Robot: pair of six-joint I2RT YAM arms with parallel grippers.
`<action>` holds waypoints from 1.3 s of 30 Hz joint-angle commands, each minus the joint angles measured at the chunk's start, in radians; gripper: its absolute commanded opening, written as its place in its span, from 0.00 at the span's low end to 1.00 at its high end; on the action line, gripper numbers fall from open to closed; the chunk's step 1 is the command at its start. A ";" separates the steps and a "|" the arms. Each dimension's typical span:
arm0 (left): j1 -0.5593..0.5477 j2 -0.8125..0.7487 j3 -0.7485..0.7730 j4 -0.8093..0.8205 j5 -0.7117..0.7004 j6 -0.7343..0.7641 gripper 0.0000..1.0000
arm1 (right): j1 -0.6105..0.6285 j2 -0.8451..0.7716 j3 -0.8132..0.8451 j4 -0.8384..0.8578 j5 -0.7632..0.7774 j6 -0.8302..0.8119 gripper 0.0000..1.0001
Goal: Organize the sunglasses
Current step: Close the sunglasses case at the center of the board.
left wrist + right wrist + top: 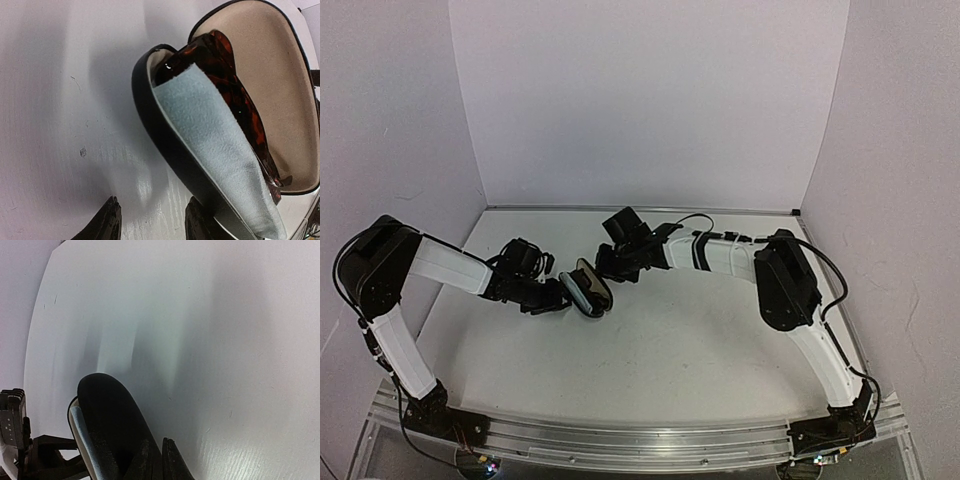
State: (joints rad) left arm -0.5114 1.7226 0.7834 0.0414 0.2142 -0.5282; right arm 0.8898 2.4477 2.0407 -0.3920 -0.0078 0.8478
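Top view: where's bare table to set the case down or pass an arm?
Free: the wide strip between the case and the arm bases, and the far table by the back wall. Crowded: centre-left, where the left end effector and right end effector flank the case.

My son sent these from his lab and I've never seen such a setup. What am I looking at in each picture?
Two robot arms are bolted at the near edge of a white table. The overhead view shows both meeting at a black glasses case. The other two pictures come from cameras on the wrists. The left wrist view looks into the open case: tortoiseshell sunglasses lie inside, with a light blue cloth over them. The left gripper has one finger against the case's lower shell. The right gripper has its nearly closed fingers against the outside of the case's lid.
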 commanded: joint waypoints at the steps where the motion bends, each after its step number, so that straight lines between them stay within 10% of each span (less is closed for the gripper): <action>1: -0.027 0.019 0.037 0.008 0.039 -0.004 0.44 | 0.063 0.044 0.059 0.021 -0.043 -0.013 0.09; 39: -0.081 0.060 0.037 0.033 0.059 -0.040 0.44 | 0.169 0.030 0.007 -0.005 0.007 -0.058 0.09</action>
State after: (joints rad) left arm -0.5743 1.7630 0.8249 0.0437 0.2630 -0.5316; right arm 0.9733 2.5092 2.0930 -0.3618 0.0780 0.8097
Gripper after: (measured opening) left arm 0.441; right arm 0.086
